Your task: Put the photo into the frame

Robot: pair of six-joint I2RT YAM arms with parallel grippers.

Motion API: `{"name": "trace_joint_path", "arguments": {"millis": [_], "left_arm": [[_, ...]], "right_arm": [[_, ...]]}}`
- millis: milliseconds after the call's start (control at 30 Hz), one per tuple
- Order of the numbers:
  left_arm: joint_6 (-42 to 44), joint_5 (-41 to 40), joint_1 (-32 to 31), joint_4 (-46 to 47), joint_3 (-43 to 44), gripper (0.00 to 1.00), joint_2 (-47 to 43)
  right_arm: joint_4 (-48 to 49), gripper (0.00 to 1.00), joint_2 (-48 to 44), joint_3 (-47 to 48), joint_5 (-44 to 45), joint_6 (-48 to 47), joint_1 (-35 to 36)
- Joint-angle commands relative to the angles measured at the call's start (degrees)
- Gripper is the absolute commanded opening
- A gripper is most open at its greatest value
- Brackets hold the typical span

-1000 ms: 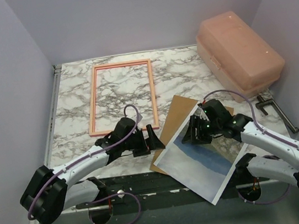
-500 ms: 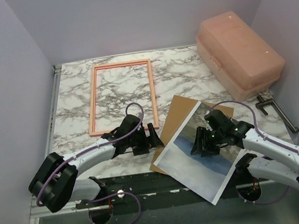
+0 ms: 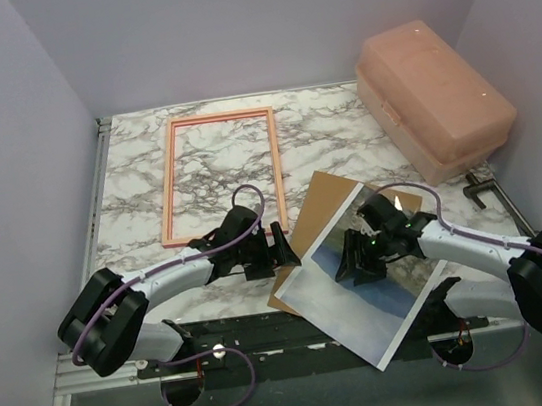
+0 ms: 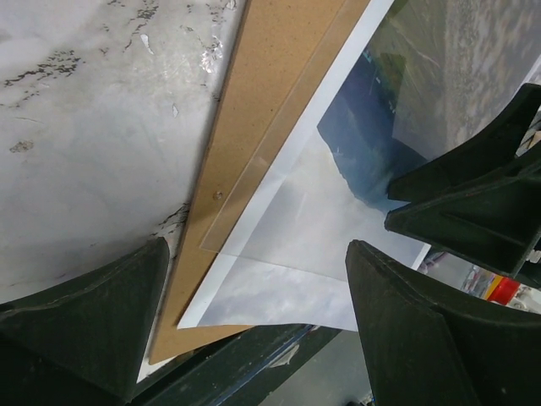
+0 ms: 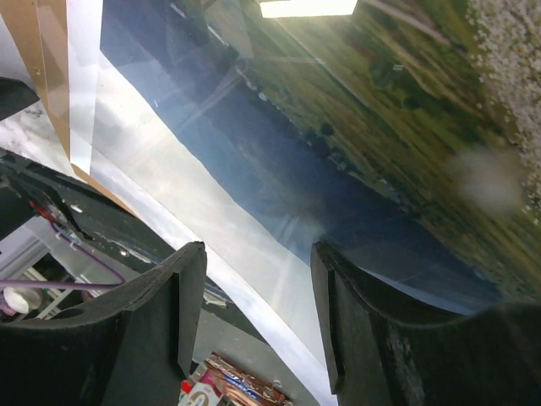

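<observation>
Glossy paper photo (image 3: 353,318) of blue hills, face up on the brown backing board (image 3: 317,207) at the near desk (image 3: 332,134) edge, well apart from the thin pink rectangular frame (image 3: 219,116): steady with the part-spread empty right hand (image 3: 352,264), then ease the wide-spread left hand (image 3: 282,245) around its corner.

The marbled surface (image 3: 332,134) bears the frame (image 3: 167,192) flat at far left, a brown backing board (image 3: 314,207) near its front edge, and a pink box (image 3: 433,94) at far right.
</observation>
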Motion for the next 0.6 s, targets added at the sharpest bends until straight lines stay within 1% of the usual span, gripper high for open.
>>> {"name": "trace_joint_path", "arguments": {"millis": [0,167,367,567], "left_arm": [[-0.1,-0.1,-0.2,0.1,-0.1,0.87,-1.7],[0.2,-0.5,-0.2,-0.6,-0.3,0.87,-1.7],[1.2,-1.6,-0.2,-3.0,-0.2,0.87,-2.0],[2.4,-4.0,-0.3,-6.7,-0.1,0.87,-4.4]], "right_arm": [[3.9,0.59,4.9,-1.5,1.5,-1.6,0.8],[6.4,0.59,9.9,-0.7,0.7,-1.4,2.2],[6.4,0.59,10.4,2.5,0.8,-1.1,3.4],[7.1,0.59,13.7,5.4,0.4,-0.6,5.0]]}}
